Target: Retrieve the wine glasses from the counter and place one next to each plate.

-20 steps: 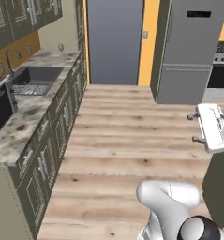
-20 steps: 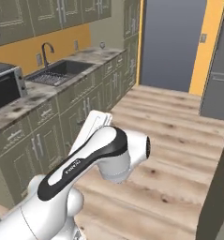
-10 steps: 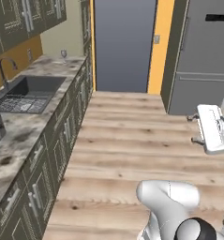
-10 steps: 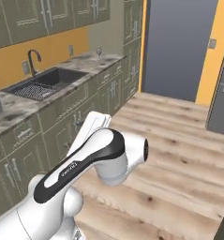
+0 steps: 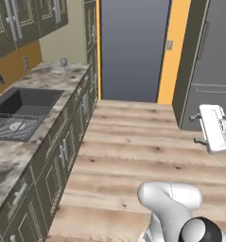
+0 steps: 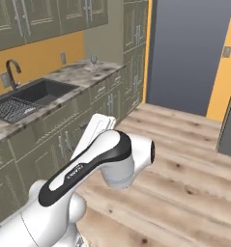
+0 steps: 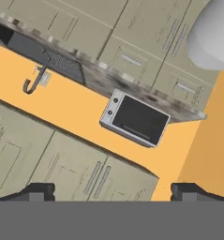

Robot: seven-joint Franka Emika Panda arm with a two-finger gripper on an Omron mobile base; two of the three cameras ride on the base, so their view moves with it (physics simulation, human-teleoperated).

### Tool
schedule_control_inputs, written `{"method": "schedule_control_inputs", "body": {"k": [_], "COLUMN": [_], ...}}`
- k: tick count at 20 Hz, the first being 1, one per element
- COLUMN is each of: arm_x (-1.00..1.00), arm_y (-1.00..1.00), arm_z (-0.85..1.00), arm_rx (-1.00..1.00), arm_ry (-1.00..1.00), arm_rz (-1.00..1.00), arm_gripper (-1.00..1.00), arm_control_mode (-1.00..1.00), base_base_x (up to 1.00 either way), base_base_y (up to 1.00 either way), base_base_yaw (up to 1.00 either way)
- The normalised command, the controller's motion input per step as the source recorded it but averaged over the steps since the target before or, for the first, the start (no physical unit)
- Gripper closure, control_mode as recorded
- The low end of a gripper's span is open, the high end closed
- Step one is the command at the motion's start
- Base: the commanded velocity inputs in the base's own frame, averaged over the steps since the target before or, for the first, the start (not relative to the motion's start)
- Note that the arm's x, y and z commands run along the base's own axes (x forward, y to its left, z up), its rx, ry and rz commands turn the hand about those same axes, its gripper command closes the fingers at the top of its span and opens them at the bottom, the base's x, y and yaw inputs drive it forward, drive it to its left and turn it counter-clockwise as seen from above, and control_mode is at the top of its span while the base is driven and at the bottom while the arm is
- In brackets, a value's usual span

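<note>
One pale stemmed wine glass (image 5: 63, 63) stands upright at the far end of the speckled stone counter (image 5: 48, 75), close to the wall; from the right it is the wine glass (image 6: 93, 60) on the counter (image 6: 83, 72) beyond the sink. My gripper (image 5: 195, 128) hangs high over the floor at the right, far from the glass, and points toward the counter. In the hand view my gripper (image 7: 112, 192) is open with nothing between its dark fingertips (image 7: 37, 191). The plates are out of view.
A dark sink (image 5: 24, 101) with a dish rack (image 5: 9, 127) is set in the counter. A grey door (image 5: 133, 47) closes the far end and a tall grey unit (image 5: 213, 61) stands on the right. Wood floor (image 5: 133, 151) lies between. A microwave (image 7: 137, 119) shows, upside down.
The whole picture has shifted: the base has driven forward along the counter, so the sink and the glass are nearer. The arm keeps its pose and the gripper stays open.
</note>
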Motion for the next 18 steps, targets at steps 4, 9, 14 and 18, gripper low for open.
{"method": "schedule_control_inputs", "body": {"k": [4, 9, 14, 18], "arm_x": [0.0, 0.0, 0.0, 0.0], "arm_y": [0.0, 0.0, 0.0, 0.0], "arm_z": [0.0, 0.0, 0.0, 0.0], "arm_rx": [0.0, 0.0, 0.0, 0.0], "arm_ry": [0.0, 0.0, 0.0, 0.0], "arm_rz": [0.0, 0.0, 0.0, 0.0], "arm_gripper": [-1.0, -1.0, -1.0, -1.0], "arm_control_mode": [1.0, 1.0, 1.0, 1.0], "base_base_x": [1.0, 1.0, 1.0, 1.0], "base_base_y": [0.0, 0.0, 0.1, 0.37], "base_base_yaw": [0.1, 0.08, 0.04, 0.0]}}
